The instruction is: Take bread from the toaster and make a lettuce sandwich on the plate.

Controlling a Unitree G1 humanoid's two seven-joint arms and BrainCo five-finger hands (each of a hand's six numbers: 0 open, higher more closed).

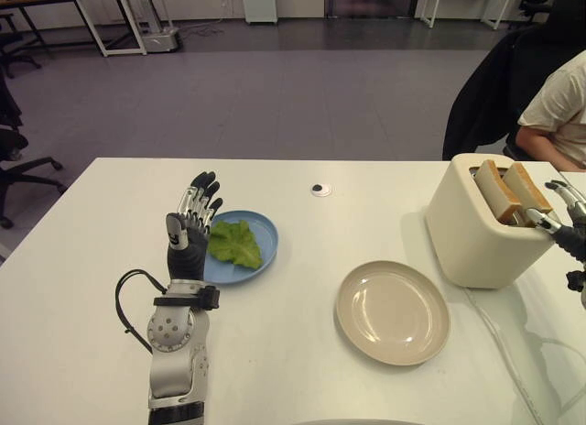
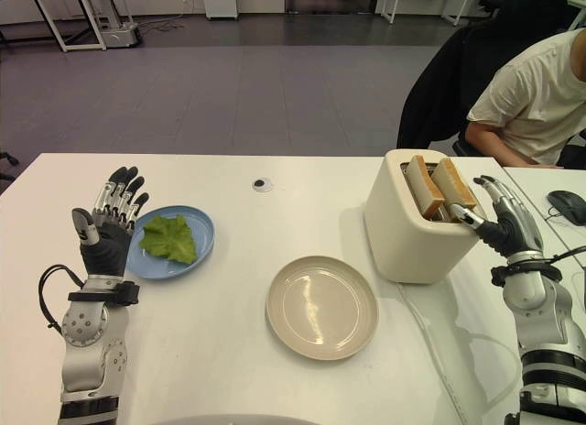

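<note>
Bread is what I watch first: two browned slices stand on edge, side by side, sticking up out of the top of the cream toaster (image 2: pixel 403 237). I'll call them the left slice (image 2: pixel 424 187) and the right slice (image 2: pixel 455 183).

My right hand (image 2: pixel 508 228) sits just to the right of the toaster, level with its top. Its fingers are uncurled and stretched toward the right slice. One fingertip lies along the toaster's top edge below that slice, and the others reach up beside it. The hand has hold of nothing, and I cannot tell whether any tip actually touches the bread.

In front of the toaster and a little to its left, close to its base, lies the beige plate (image 2: pixel 321 307). Well to the left of the toaster is a blue plate (image 2: pixel 203 234) with a leaf of lettuce (image 2: pixel 169 239) lying flat on it.

Farther left again from the toaster, at the blue plate's outer edge, my left hand (image 2: pixel 108 233) stands upright. Its fingers are straight and slightly spread, gripping nothing.

A small round black-and-white marker (image 2: pixel 263 183) lies on the white table (image 2: pixel 220 352), left of the toaster and nearer the far edge. A pale cable (image 2: pixel 428 352) runs from the toaster's base across the table toward me. To the right of the toaster, past my right hand, a dark mouse (image 2: pixel 569 205) rests.
</note>
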